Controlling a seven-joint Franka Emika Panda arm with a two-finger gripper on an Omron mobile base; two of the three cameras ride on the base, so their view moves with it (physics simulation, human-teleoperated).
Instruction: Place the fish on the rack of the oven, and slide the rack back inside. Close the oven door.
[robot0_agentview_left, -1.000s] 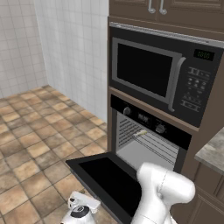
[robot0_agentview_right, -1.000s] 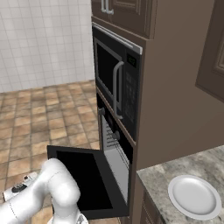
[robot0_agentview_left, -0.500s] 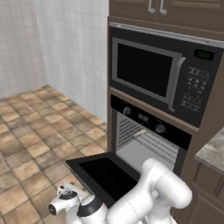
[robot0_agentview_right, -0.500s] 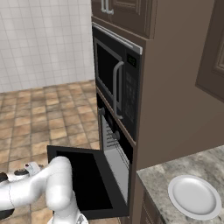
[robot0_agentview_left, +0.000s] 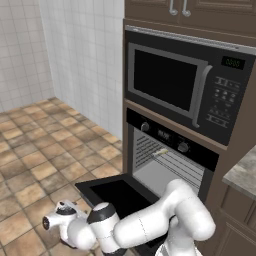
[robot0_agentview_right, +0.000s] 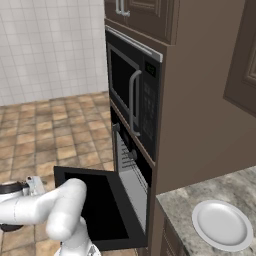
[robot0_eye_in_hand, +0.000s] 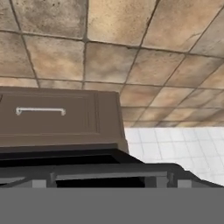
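The oven (robot0_agentview_left: 170, 150) stands open, its black oven door (robot0_agentview_left: 120, 195) dropped flat toward me. The wire rack (robot0_agentview_left: 167, 162) sits inside the light cavity, and a slim pale shape lying on it looks like the fish (robot0_agentview_left: 160, 152). My gripper (robot0_agentview_left: 50, 221) hangs low over the floor, left of the door's front edge, open and holding nothing. From the right the oven door (robot0_agentview_right: 100, 200) lies beside my gripper (robot0_agentview_right: 31, 186). The hand view shows a drawer's silver bar handle (robot0_eye_in_hand: 109, 176) close by.
A black microwave (robot0_agentview_left: 170, 80) sits above the oven. A white plate (robot0_agentview_right: 221, 224) rests on the stone counter (robot0_agentview_right: 200, 200) at the right. A brown cabinet drawer (robot0_eye_in_hand: 52, 113) shows in the hand view. Tiled floor (robot0_agentview_left: 35, 160) spreads to the left, up to the white wall.
My arm has swung to the left, carrying the hand out past the door's left front corner, close to the floor. The door has stayed open.
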